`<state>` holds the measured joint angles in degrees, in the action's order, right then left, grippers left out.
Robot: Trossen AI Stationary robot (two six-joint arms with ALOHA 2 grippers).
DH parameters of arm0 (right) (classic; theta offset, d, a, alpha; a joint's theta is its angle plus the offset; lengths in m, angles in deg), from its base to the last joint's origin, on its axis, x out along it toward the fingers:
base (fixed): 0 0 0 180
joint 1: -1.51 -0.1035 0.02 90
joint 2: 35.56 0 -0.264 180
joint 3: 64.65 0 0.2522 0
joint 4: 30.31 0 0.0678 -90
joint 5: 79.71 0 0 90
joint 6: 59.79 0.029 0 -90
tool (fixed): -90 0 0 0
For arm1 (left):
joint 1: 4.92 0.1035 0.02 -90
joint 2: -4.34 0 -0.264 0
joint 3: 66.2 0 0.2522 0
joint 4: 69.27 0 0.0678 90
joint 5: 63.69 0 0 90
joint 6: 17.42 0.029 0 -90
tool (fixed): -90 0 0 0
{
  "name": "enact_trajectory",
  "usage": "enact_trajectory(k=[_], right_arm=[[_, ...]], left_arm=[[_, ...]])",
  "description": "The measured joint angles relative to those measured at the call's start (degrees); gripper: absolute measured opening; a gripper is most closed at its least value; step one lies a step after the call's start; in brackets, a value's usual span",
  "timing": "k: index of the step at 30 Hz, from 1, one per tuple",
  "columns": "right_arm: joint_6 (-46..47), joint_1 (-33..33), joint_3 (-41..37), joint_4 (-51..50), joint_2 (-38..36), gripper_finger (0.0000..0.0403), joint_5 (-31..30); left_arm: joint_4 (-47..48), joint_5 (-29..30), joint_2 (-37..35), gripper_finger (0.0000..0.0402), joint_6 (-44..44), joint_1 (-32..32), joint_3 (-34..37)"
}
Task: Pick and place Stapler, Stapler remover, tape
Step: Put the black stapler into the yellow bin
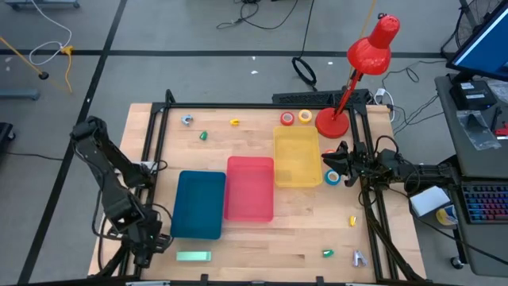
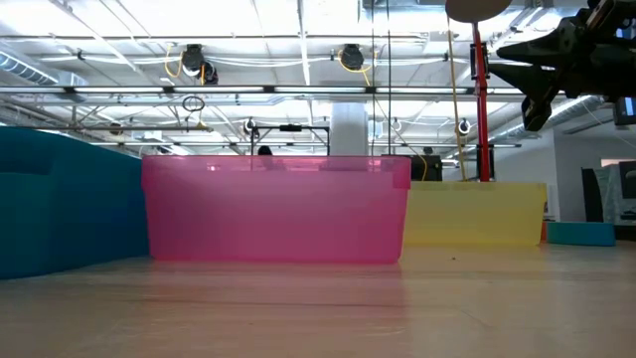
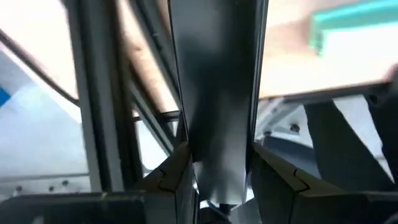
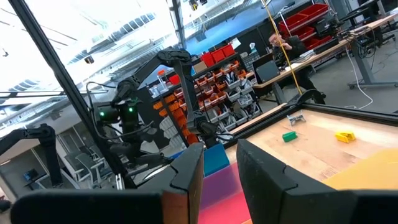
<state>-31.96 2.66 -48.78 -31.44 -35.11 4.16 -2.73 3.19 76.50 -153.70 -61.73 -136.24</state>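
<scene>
Little looks done: the translucent yellow plastic tray (image 1: pixel 298 133), just beside the right gripper (image 1: pixel 334 164), appears empty. The gripper's fingers stand narrowly parted around nothing. The small blue tape ring (image 1: pixel 332 177) lies on the wood just below it, the red (image 1: pixel 287 119) and yellow (image 1: pixel 305 117) rings farther off (all untrayed). The pale green stapler (image 1: pixel 193 256) lies by the moving left gripper (image 1: pixel 151 248).

Overhead looks down; low level, sharing pink tray (image 1: pixel 249 189).
</scene>
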Motion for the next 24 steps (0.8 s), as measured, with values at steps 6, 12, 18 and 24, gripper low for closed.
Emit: enact_trajectory(k=[6,12,18,24], right_arm=[[-1.2,0.0,0.0,0.0,0.0,0.0089,-0.1],[-1.2,0.0,0.0,0.0,0.0,0.0089,-1.3],[2.0,0.0,0.0,4.2,2.4,0.0089,-1.3],[3.0,-0.1,0.4,17.4,12.2,0.0089,1.5]], left_arm=[[0.8,11.9,0.0,0.0129,10.0,2.2,-5.6],[2.1,23.7,0.0,0.0129,17.8,7.0,-10.0],[0.8,24.6,0.0,0.0129,28.7,15.6,-10.9],[-1.4,21.6,0.4,0.0129,40.8,25.7,-10.9]])
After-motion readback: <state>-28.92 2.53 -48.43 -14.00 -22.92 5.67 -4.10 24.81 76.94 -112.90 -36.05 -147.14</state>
